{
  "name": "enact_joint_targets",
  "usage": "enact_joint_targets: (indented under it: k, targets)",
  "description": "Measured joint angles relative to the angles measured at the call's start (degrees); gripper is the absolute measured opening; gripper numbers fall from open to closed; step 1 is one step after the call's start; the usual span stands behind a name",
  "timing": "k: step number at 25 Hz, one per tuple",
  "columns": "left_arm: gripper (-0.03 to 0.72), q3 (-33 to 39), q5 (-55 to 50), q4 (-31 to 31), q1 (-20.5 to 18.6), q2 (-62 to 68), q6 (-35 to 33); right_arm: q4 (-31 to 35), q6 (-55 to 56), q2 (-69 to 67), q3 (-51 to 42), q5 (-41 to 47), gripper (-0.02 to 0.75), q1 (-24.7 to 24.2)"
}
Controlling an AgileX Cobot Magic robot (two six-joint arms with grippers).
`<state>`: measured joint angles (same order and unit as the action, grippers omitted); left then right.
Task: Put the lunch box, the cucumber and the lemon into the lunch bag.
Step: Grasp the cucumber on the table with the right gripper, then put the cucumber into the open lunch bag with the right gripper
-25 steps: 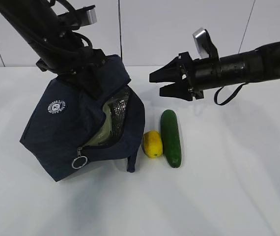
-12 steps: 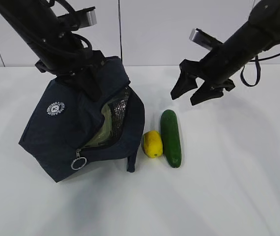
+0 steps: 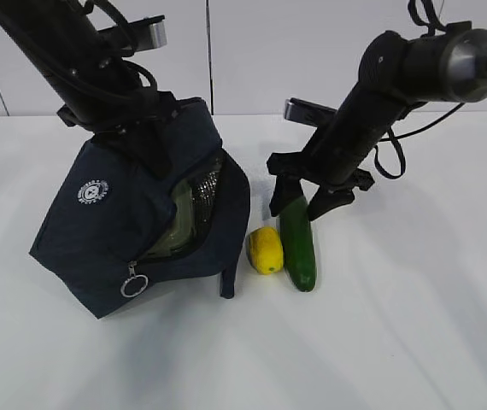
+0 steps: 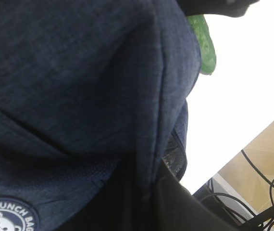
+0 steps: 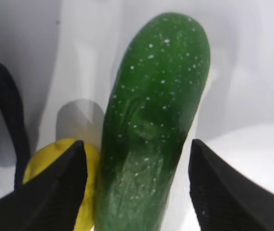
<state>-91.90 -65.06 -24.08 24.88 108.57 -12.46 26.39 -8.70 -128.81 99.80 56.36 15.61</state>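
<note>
While tilted on the white table (image 3: 414, 325) at the left of the exterior frame, sits lifted at its top edge: the lunch bag (image 3: 124, 231), navy, round white logo facing the camera, zipper ring hanging low, mouth gaping toward frame centre with silver lining showing. Inside that mouth, visible as a pale green edge: the lunch box (image 3: 178, 232). Above it, upper left, buried in fabric: the left gripper (image 3: 137, 141), fingers shut on the bag's top edge. Just right of the bag, lying on the table and touching side by side: the lemon (image 3: 266, 250) and the cucumber (image 3: 297, 243). Over the cucumber's far end, centre right: the right gripper (image 3: 302, 203), fingers spread wide, straddling it without contact.
</note>
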Motion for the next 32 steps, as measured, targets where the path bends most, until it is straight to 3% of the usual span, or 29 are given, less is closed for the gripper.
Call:
enact_joint_targets:
  k: [9,13,16,25,28,32]
  targets:
    - [0.02,0.0,0.0,0.1,0.0,0.0,-0.1,-0.5,1.6,-3.3,0.1,-1.3,0.484,0.0]
    - [0.02,0.0,0.0,0.2,0.0,0.0,-0.1,-0.5,1.6,-3.3,0.5,-1.6,0.338,0.0]
    - [0.02,0.0,-0.1,0.2,0.0,0.0,-0.1,-0.5,1.2,-3.3,0.6,-1.6,0.283,0.0]
    - [0.02,0.0,-1.1,0.3,0.0,0.0,-0.1,-1.5,-1.7,-2.0,9.6,6.1,0.272,-1.4]
    - [0.02,0.0,-1.8,0.3,0.0,0.0,-0.1,2.7,-5.2,-0.7,12.2,9.9,0.271,-2.4]
    - [0.02,0.0,-2.2,0.3,0.0,0.0,-0.2,14.3,-12.2,-0.5,13.2,12.8,0.27,-3.2]
